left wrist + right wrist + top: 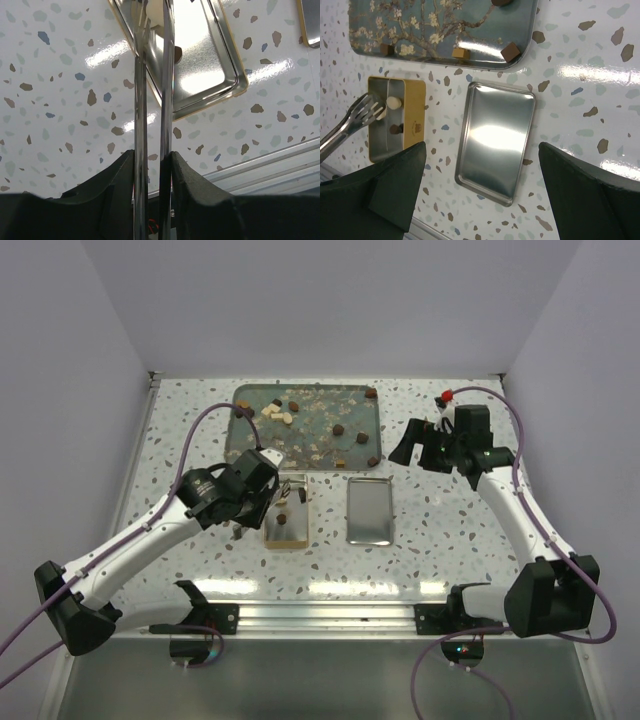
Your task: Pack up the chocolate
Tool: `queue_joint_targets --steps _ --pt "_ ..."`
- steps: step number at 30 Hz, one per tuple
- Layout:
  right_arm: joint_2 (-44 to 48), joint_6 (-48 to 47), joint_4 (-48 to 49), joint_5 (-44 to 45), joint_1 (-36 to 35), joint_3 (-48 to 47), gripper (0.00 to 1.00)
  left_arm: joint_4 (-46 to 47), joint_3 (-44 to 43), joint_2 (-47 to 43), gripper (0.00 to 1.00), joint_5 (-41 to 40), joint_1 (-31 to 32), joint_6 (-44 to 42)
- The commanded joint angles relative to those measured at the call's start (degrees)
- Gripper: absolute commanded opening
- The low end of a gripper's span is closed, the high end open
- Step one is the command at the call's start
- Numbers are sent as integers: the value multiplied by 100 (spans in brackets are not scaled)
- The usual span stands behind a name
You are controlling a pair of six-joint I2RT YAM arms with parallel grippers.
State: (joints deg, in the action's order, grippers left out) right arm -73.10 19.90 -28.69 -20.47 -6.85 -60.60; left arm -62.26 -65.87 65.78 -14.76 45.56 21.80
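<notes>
So here's the setup; my left hand [150, 159] is opening around a pair of metal tongs [167, 100], a finger on either side of the handles, and the tongs reach out over the gold tin [415, 105]; the tin sits on the speckled desk [450, 530] near the middle, a bit left, just on the near side of the flowery tray [470, 30].

Most of the chocolate [338, 429] is scattered on that tray; brown squares and rounds all over it, a bunch of cream ones toward its far left. A few bits are in the tin; two cream pieces [394, 102] toward the far end and a dark piece [396, 129] nearer me. The tong tips hang low in the tin right by the cream pieces; can't tell from any view whether they're touching or pinching one; the two blades run close together all the way along.

My right hand [482, 149] is up in the air over the right side of the desk, fingers spread wide with nothing between them; it looks down on the silver lid [495, 142], which lies flat just right of the tin, hollow side up, not touching it; the lid's far edge is near the tray's near right corner.
</notes>
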Motion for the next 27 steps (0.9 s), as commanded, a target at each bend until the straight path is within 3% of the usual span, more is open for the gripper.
queue_joint_targets --steps 1,11,21,27 --pt "77 -39 -5 17 -18 -13 97 -23 -84 -13 39 -123 41 17" --pt "6 -74 12 17 -18 4 97 -23 -356 181 38 -202 41 -27" --pt "-2 -127 -5 43 -18 4 98 -523 -1954 804 37 -536 49 -299" --pt "15 -118 3 43 -18 57 98 -428 -2088 1165 38 -1045 -108 -571"
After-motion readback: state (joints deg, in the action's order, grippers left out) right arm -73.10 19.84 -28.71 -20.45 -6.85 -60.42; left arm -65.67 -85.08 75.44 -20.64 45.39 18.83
